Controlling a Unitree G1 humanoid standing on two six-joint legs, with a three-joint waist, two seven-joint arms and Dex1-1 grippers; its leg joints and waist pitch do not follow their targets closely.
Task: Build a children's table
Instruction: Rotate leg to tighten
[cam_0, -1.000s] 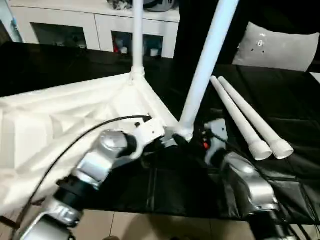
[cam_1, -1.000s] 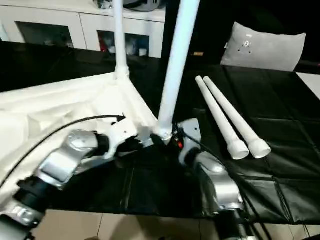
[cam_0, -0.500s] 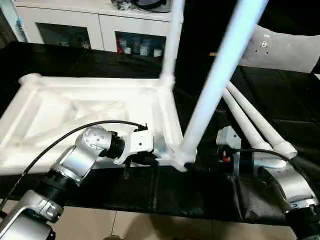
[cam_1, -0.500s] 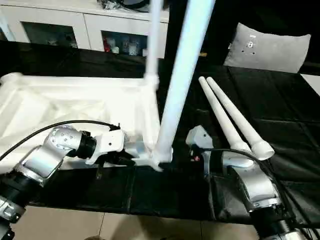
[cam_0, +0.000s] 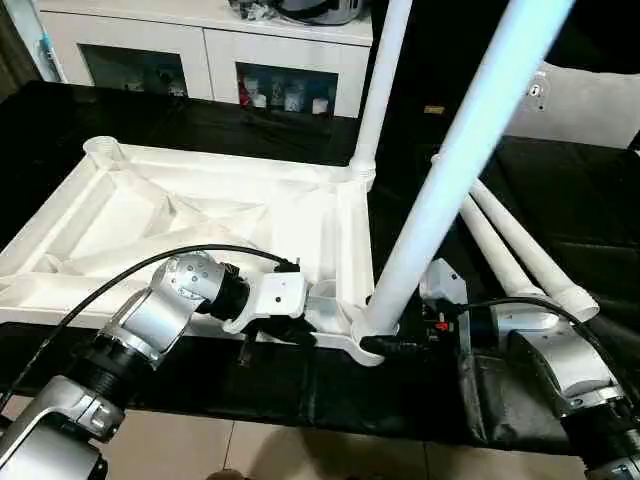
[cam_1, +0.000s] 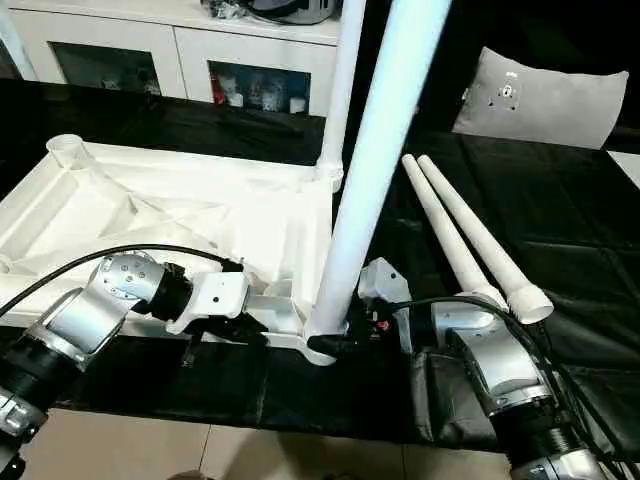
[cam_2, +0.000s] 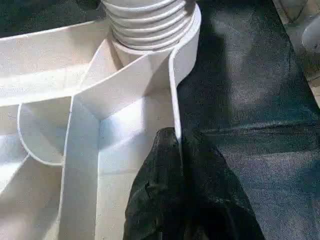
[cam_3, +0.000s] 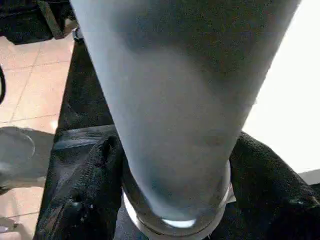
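Observation:
The white table top (cam_0: 180, 215) lies underside up on the black table, ribs showing. One leg (cam_0: 380, 90) stands in its far right corner socket. A second leg (cam_0: 450, 170) rises tilted from the near right socket. My left gripper (cam_0: 295, 330) is shut on the top's thin rim wall (cam_2: 172, 100) just beside that socket. At the base of the near leg (cam_3: 175, 100), my right gripper (cam_0: 388, 345) has a black finger (cam_3: 85, 195) pressed against each side. Two loose legs (cam_1: 470, 235) lie side by side to the right.
A white-grey cushion (cam_1: 545, 95) rests at the back right. White cabinets (cam_0: 200, 50) stand behind the table. The far left corner socket (cam_0: 100, 150) holds no leg. The table's front edge runs just below both grippers, with tiled floor beneath.
The table top has shifted. My right gripper, which stood apart to the right of the near leg, has come in and closed around its base. The left gripper keeps its hold on the rim.

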